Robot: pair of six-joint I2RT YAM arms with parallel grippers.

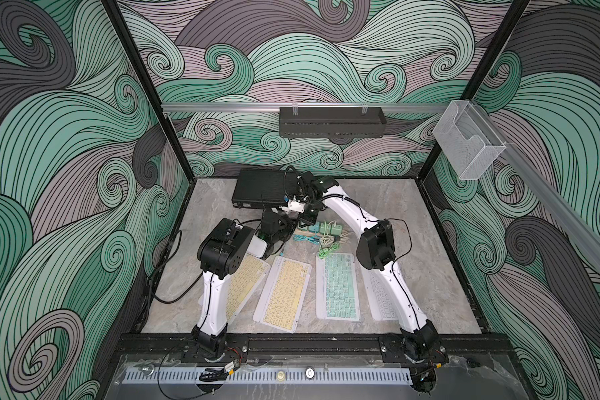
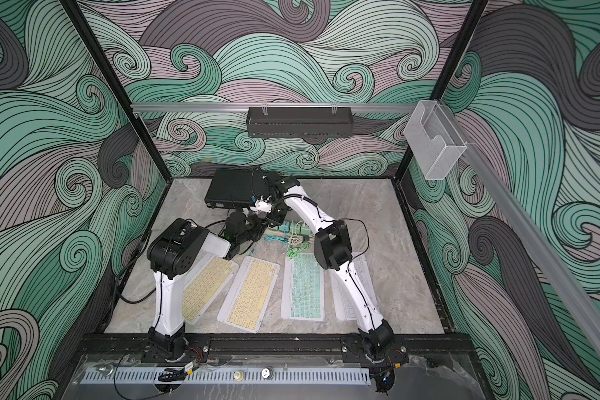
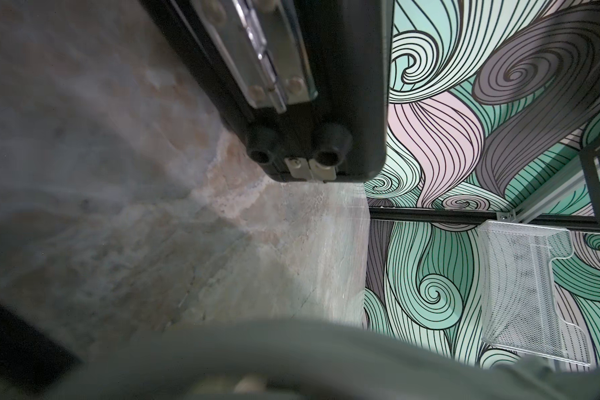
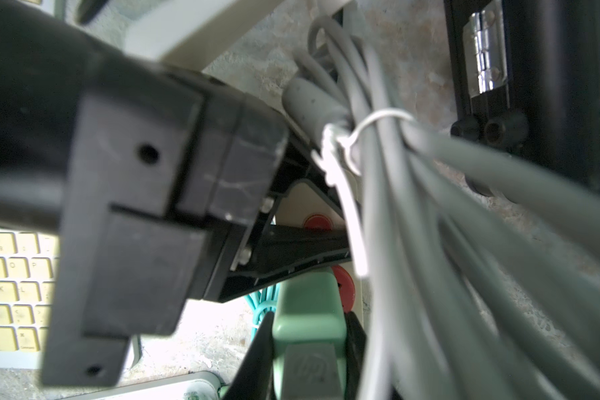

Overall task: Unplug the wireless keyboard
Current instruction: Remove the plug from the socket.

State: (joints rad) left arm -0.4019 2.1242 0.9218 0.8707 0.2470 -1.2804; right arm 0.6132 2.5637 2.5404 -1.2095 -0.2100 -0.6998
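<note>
Toward 12 o'clock on the worktop (image 1: pixel 413 242), a green HP charger (image 4: pixel 307 311) is clamped in the narrowed right tool (image 4: pixel 307 349). It is judged still seated in the power strip (image 4: pixel 297 204). The left tool (image 1: pixel 286 225) is shut and empty, seemingly pressed on the strip. A yellow wireless keyboard (image 1: pixel 284 294) lies at 6 o'clock from it. The charger should be pulled straight out while the strip is braced. The grey cable bundle (image 4: pixel 413 225) may be snagged.

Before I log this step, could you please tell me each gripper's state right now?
Left gripper: shut.
Right gripper: shut on the green charger.

Grey marbled tabletop (image 1: pixel 430 225): 4 keyboards (image 1: pixel 338 285) side by side, black box (image 1: pixel 264 188), bundled cables (image 1: pixel 328 247)
</note>
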